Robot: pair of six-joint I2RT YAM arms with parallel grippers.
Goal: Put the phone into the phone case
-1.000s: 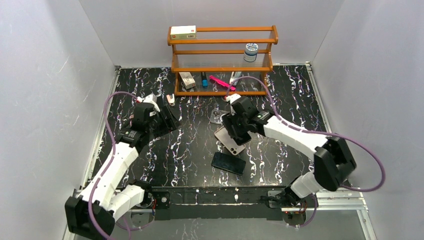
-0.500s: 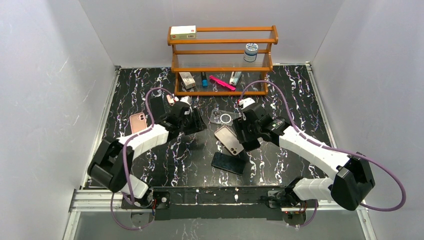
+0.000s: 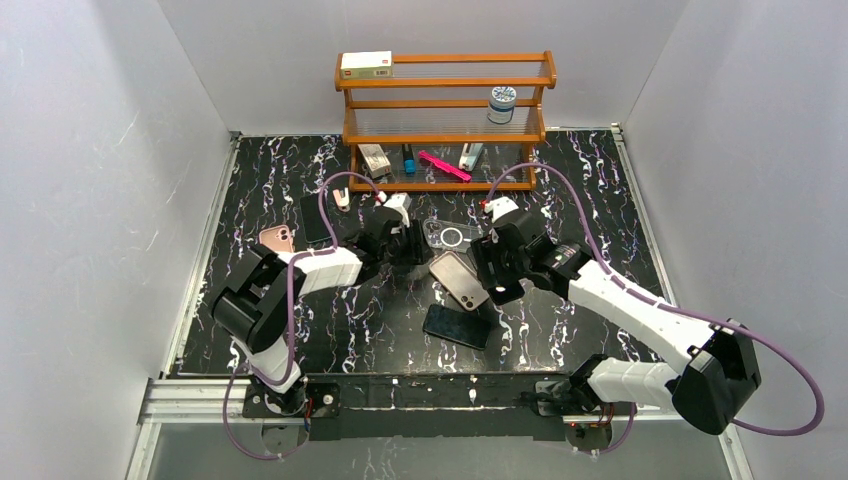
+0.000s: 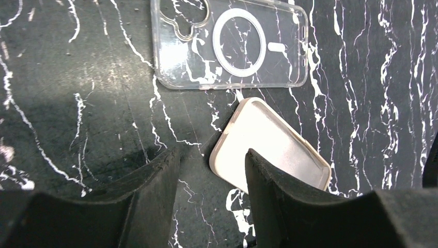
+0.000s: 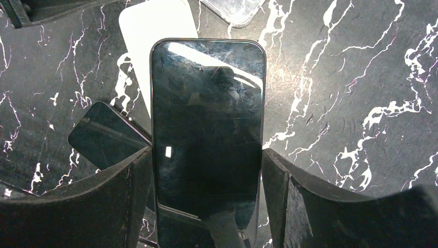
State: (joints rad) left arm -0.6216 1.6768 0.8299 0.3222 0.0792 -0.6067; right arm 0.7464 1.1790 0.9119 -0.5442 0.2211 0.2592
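My right gripper (image 5: 206,152) is shut on a black phone (image 5: 206,124), screen up, its fingers pressing the phone's two long edges. The phone hangs over an empty beige case (image 5: 135,31) that lies open side up on the table. The same case shows in the top view (image 3: 458,278) and in the left wrist view (image 4: 268,147). My left gripper (image 4: 212,160) is open and empty, low over the table at the case's near corner, with its right finger (image 4: 274,191) in front of the case edge. In the top view the left gripper (image 3: 405,245) is left of the case and the right gripper (image 3: 495,265) is right of it.
A clear case with a white ring (image 4: 230,44) lies just behind the beige case (image 3: 450,237). A second dark phone (image 3: 457,325) lies in front of the beige case (image 5: 103,139). A pink phone (image 3: 277,238) lies at the left. A wooden shelf (image 3: 445,100) with small items stands at the back.
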